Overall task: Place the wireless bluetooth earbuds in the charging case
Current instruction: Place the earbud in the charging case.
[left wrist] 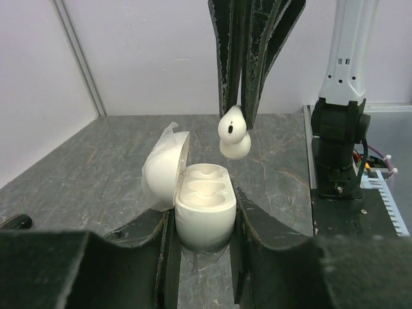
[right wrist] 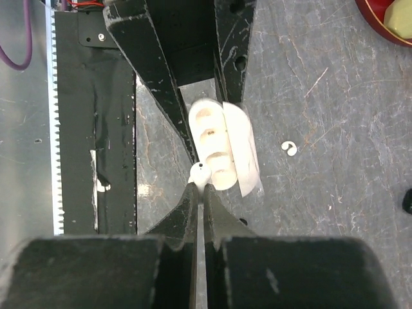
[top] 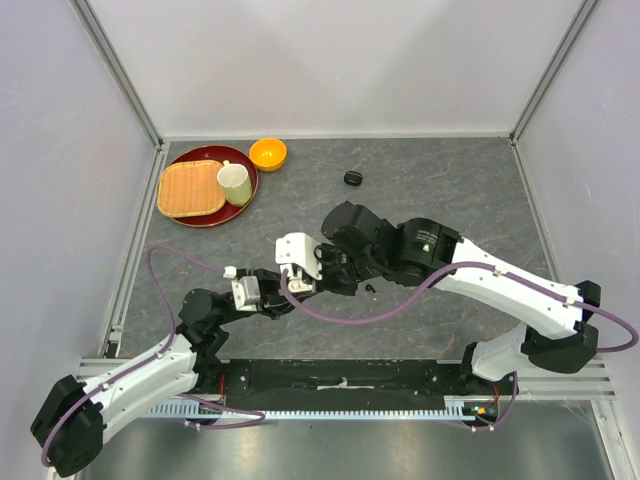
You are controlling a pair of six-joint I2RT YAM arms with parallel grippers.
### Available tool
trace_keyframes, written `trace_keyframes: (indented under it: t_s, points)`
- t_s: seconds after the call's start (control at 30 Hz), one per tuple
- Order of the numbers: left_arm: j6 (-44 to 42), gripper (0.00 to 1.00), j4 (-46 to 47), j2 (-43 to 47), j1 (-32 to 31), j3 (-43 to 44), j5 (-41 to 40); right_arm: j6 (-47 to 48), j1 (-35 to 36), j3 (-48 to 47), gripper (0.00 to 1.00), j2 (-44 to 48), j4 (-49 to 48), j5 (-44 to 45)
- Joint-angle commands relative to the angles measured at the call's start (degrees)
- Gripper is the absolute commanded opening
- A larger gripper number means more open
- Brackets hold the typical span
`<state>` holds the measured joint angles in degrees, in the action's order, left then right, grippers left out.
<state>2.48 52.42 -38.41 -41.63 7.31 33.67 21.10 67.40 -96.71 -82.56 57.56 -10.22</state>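
Note:
My left gripper (left wrist: 205, 211) is shut on the body of an open white charging case (left wrist: 203, 193). The case's lid (left wrist: 164, 168) is hinged back to the left and both wells show empty. My right gripper (right wrist: 199, 188) is shut on a white earbud (right wrist: 200, 172) and holds it just above the case's far end. The earbud also shows in the left wrist view (left wrist: 234, 134). It is apart from the case. A second white earbud (right wrist: 290, 149) lies on the table beside the case (right wrist: 215, 145). In the top view both grippers meet mid-table: the left (top: 292, 286) and the right (top: 318, 272).
A black case (top: 352, 178) lies closed at the back centre. A small black piece (top: 371, 289) lies just right of the grippers. A red tray (top: 200, 217) with a woven plate and a cup, and an orange bowl (top: 268, 153), stand at the back left.

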Motion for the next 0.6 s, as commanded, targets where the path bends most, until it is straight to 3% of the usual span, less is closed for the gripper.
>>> trace_keyframes:
  t_s: [0.0, 0.57]
  points:
    - [1.9, 0.02, 2.7, -1.0, -0.1, 2.8, 2.7, 1.9, 1.4, -2.9, 0.00, -1.0, -1.4, 3.4]
    - [2.7, 0.02, 0.9, -4.4, -0.2, 5.3, 7.5, 3.3, 3.4, -3.7, 0.00, -3.6, -1.1, 6.4]
